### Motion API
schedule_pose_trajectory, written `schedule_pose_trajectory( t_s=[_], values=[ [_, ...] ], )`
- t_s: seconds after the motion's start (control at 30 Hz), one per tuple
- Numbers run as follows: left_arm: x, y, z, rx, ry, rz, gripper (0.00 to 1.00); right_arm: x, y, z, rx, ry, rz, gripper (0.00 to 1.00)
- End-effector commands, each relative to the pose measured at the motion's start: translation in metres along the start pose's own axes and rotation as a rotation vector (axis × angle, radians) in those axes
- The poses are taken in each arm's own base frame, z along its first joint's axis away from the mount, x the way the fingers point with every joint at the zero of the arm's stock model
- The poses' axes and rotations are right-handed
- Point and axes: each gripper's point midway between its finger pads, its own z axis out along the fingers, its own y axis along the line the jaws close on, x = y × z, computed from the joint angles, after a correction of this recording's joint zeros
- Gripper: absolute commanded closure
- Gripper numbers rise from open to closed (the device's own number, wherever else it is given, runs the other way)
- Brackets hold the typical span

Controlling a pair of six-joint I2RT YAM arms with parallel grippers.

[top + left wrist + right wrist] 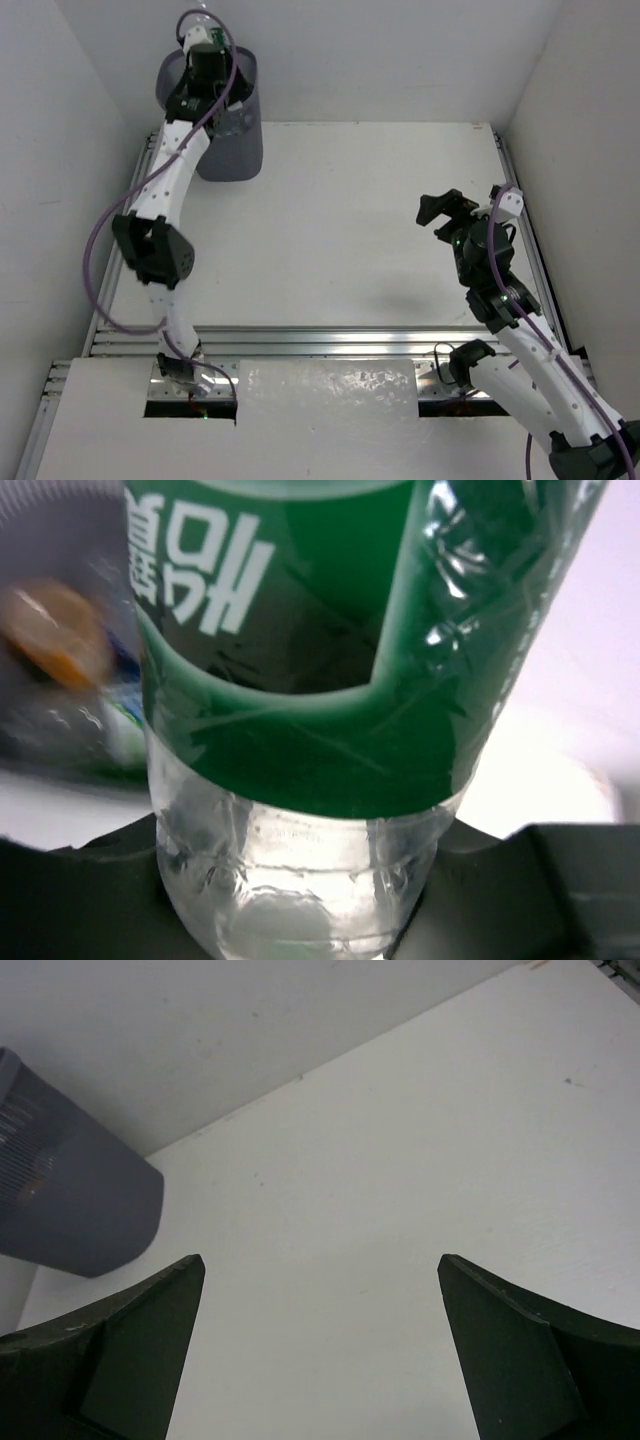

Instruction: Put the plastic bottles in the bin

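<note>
My left gripper (310, 890) is shut on the base of a clear plastic bottle with a dark green label (300, 650), which fills the left wrist view. In the top view this gripper (205, 80) is over the open mouth of the dark grey bin (235, 150) at the table's far left corner. Inside the bin, blurred, lie an orange bottle (55, 630) and a bottle with a blue label (125, 695). My right gripper (445, 212) is open and empty above the bare table at the right; its wrist view (320, 1270) shows the bin (70, 1200) at far left.
White walls close in the table on the left, back and right. Aluminium rails (330, 340) run along the table's near edge and sides. A white board (330, 395) lies between the arm bases.
</note>
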Motion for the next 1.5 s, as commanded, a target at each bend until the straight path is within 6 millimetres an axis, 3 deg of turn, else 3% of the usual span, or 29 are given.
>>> schedule_pose_trajectory(
  t_s=[0.0,0.07,0.1,0.13,0.17,0.23,0.27,0.43,0.47,0.53,0.57,0.63,0.67,0.7,0.73,0.77,0.8,0.83,0.87,0.9,0.93,0.97,1.0,1.03,1.07,1.13,1.17,1.33,1.47],
  values=[
    [-0.016,0.04,0.039,-0.166,0.016,0.076,1.0,0.017,-0.005,0.009,0.024,0.043,-0.02,0.01],
    [-0.042,0.055,0.054,-0.161,-0.029,0.066,0.94,0.026,0.001,0.014,0.007,0.088,-0.024,0.01],
    [-0.054,0.058,0.063,-0.138,-0.071,0.049,0.83,0.032,0.0,0.017,0.016,0.113,-0.034,0.01],
    [-0.064,0.074,0.068,-0.14,-0.095,0.031,0.75,0.04,0.001,0.021,0.015,0.143,-0.039,0.01],
    [-0.065,0.075,0.075,-0.089,-0.12,0.022,0.58,0.042,0.003,0.023,0.004,0.152,-0.043,0.01],
    [-0.067,0.075,0.081,-0.069,-0.134,0.052,0.06,0.05,0.007,0.025,-0.019,0.18,-0.052,0.01],
    [-0.074,0.069,0.084,-0.047,-0.144,0.068,0.0,0.052,0.008,0.025,-0.028,0.188,-0.066,0.01],
    [-0.102,0.055,0.066,-0.004,-0.218,0.099,0.0,0.056,0.011,0.029,-0.045,0.208,-0.094,0.01],
    [-0.117,0.047,0.049,0.016,-0.251,0.097,0.0,0.056,0.012,0.029,-0.046,0.209,-0.096,0.01],
    [-0.131,0.041,0.034,0.025,-0.274,0.094,0.0,0.056,0.013,0.031,-0.045,0.212,-0.107,0.01],
    [-0.144,0.036,0.014,0.029,-0.294,0.091,0.0,0.057,0.013,0.031,-0.053,0.216,-0.134,0.01],
    [-0.157,0.037,-0.01,0.004,-0.321,0.085,0.0,0.054,0.013,0.031,-0.072,0.21,-0.196,0.01],
    [-0.163,0.034,-0.038,0.01,-0.332,0.079,0.0,0.05,0.01,0.029,-0.084,0.198,-0.278,0.01],
    [-0.162,0.034,-0.05,0.016,-0.327,0.071,0.0,0.045,0.006,0.028,-0.071,0.188,-0.315,0.01],
    [-0.132,0.045,-0.047,-0.003,-0.248,0.058,0.0,0.042,0.001,0.026,-0.051,0.186,-0.344,0.01],
    [-0.14,0.04,-0.085,0.02,-0.27,0.041,0.0,0.034,-0.008,0.021,-0.011,0.189,-0.401,0.01],
    [-0.128,0.044,-0.096,0.017,-0.244,0.006,0.0,0.031,-0.012,0.018,0.007,0.192,-0.427,0.01],
    [-0.079,0.068,-0.087,-0.03,-0.144,-0.002,0.0,0.035,-0.021,0.012,0.028,0.232,-0.471,0.01],
    [-0.081,0.066,-0.126,0.0,-0.181,-0.017,0.0,0.026,-0.02,0.006,0.022,0.221,-0.478,0.01],
    [-0.063,0.072,-0.134,0.009,-0.167,-0.025,0.0,0.027,-0.022,0.002,0.019,0.231,-0.487,0.01],
    [-0.025,0.088,-0.152,0.007,-0.129,-0.032,0.0,0.03,-0.027,-0.004,0.025,0.252,-0.495,0.01],
    [-0.006,0.095,-0.161,0.008,-0.108,-0.061,0.0,0.028,-0.029,-0.01,0.024,0.24,-0.484,0.01],
    [0.04,0.106,-0.159,0.031,-0.024,-0.076,0.0,0.031,-0.031,-0.014,0.018,0.246,-0.477,0.01],
    [0.041,0.093,-0.183,0.133,-0.054,-0.079,0.0,0.033,-0.031,-0.017,0.008,0.247,-0.467,0.01],
    [0.074,0.088,-0.187,0.215,0.024,-0.062,0.0,0.04,-0.032,-0.022,-0.019,0.253,-0.457,0.01],
    [0.086,0.088,-0.203,0.239,0.069,-0.012,0.0,0.05,-0.032,-0.027,-0.04,0.273,-0.429,0.01],
    [0.093,0.105,-0.208,0.159,0.103,0.03,0.0,0.05,-0.032,-0.03,-0.049,0.274,-0.417,0.01],
    [0.074,0.144,-0.24,-0.007,-0.108,0.107,0.0,0.066,-0.044,-0.039,-0.032,0.314,-0.397,0.01],
    [0.088,0.166,-0.249,-0.029,-0.218,0.098,0.0,0.072,-0.049,-0.043,-0.04,0.314,-0.4,0.01]
  ],
)
